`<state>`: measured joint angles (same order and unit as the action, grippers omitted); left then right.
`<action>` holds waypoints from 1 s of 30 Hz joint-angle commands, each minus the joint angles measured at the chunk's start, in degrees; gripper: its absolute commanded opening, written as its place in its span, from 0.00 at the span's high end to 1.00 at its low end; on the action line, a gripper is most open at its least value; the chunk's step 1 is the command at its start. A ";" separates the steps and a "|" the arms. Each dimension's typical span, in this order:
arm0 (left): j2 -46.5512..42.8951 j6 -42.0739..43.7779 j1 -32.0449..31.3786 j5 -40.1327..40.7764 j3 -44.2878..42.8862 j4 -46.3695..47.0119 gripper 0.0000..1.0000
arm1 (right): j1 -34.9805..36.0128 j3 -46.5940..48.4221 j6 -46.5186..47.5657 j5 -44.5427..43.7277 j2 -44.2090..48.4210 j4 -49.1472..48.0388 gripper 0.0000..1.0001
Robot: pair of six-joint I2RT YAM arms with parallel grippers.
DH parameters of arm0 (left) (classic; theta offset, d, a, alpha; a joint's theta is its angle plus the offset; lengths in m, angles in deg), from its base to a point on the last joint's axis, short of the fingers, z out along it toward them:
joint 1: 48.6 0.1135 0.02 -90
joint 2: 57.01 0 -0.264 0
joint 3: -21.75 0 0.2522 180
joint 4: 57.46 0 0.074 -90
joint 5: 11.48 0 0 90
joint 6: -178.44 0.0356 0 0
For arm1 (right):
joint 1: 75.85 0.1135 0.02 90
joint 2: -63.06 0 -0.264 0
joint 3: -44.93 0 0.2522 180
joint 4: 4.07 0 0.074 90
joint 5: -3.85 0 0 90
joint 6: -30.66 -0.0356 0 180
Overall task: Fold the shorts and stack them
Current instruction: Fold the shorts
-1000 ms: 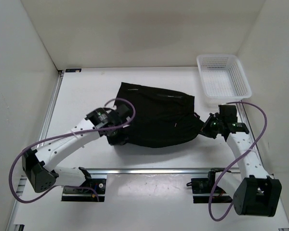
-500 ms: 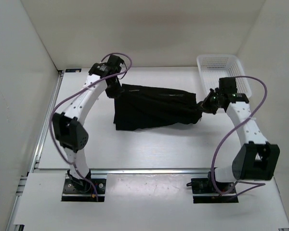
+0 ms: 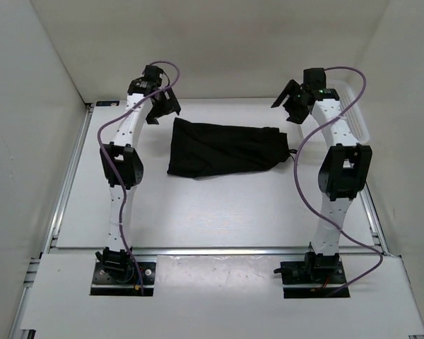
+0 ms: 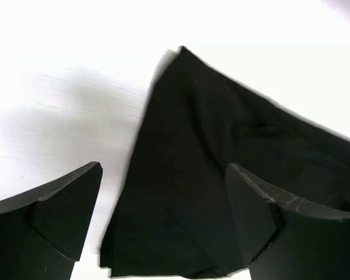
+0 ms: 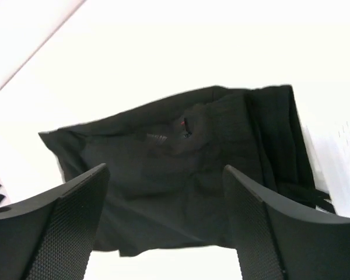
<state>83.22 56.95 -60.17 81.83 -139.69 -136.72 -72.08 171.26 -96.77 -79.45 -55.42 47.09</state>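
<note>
The black shorts (image 3: 226, 148) lie flat on the white table (image 3: 198, 212) as a long folded band, waistband end to the right, with a drawstring poking out at the right end. My left gripper (image 3: 162, 106) hangs above and behind the band's left end, open, nothing in it. My right gripper (image 3: 286, 102) hovers above the right end, also open and empty. In the left wrist view the shorts (image 4: 192, 116) spread below the wide-apart left gripper (image 4: 163, 169). In the right wrist view the shorts (image 5: 181, 151), with a small red tag, lie under the right gripper (image 5: 166, 169).
A white mesh basket (image 3: 357, 120) stands at the back right, mostly hidden behind my right arm. White walls close in the back and both sides. A metal rail (image 3: 71, 169) runs along the table's left edge.
Both grippers carried the shorts' near edge toward the back, folding them into a narrower band, then opened, let go and rose above its two ends.
</note>
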 commanded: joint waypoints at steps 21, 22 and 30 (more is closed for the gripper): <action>-22.99 2.39 -2.04 -9.55 53.81 10.47 0.00 | 4.06 -53.33 -1.32 0.32 32.34 -12.88 0.20; -22.46 1.70 -2.75 -9.55 53.81 11.00 0.00 | 4.05 -53.34 -1.33 1.12 31.73 -13.58 0.19; -18.58 -0.24 -3.28 -10.08 52.06 12.06 0.80 | 3.52 -48.16 -4.23 3.15 19.80 -19.39 0.20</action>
<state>65.05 57.15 -63.87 72.85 -86.12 -126.21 -68.41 119.75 -99.74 -77.73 -32.14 31.88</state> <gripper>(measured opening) 0.417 0.805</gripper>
